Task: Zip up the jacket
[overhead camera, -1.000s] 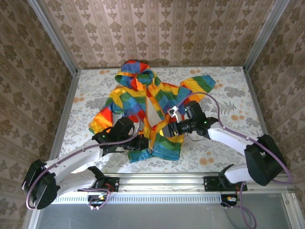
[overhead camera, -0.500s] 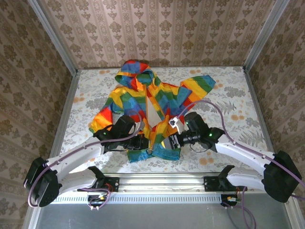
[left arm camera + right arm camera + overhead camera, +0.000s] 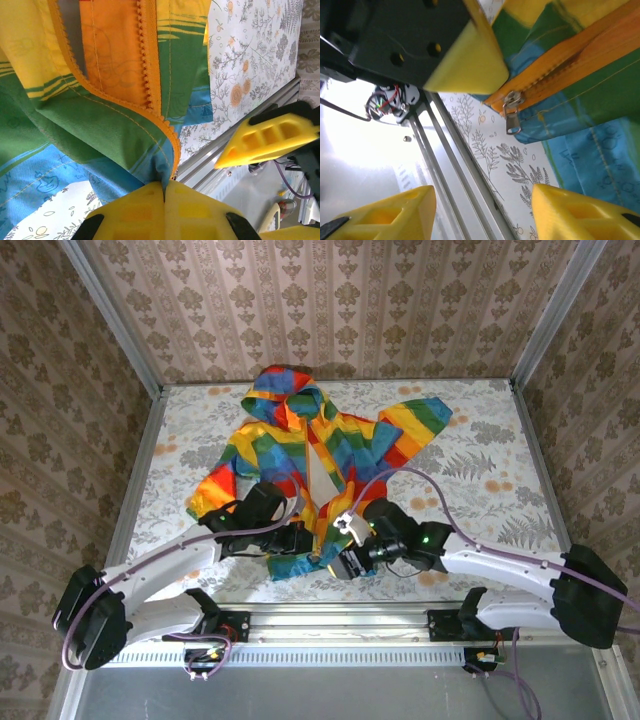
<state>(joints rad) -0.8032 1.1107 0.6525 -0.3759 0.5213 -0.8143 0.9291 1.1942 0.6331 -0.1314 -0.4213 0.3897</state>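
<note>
Rainbow jacket (image 3: 322, 452): flat on desk (image 3: 480, 465), unzipped. My left tool (image 3: 164, 189): clamped on hem. My right tool (image 3: 482, 194): spread apart around zipper slider (image 3: 512, 107). Advice: pinch pull-tab squarely, hem taut.

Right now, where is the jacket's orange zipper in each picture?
Top external: orange zipper runs down the jacket's open front, centre.
Left wrist: zipper upper centre, curving down toward the bottom edge.
Right wrist: zipper upper right, metal slider near centre.
Shared landmark: the metal rail beyond the blue hem.
</note>
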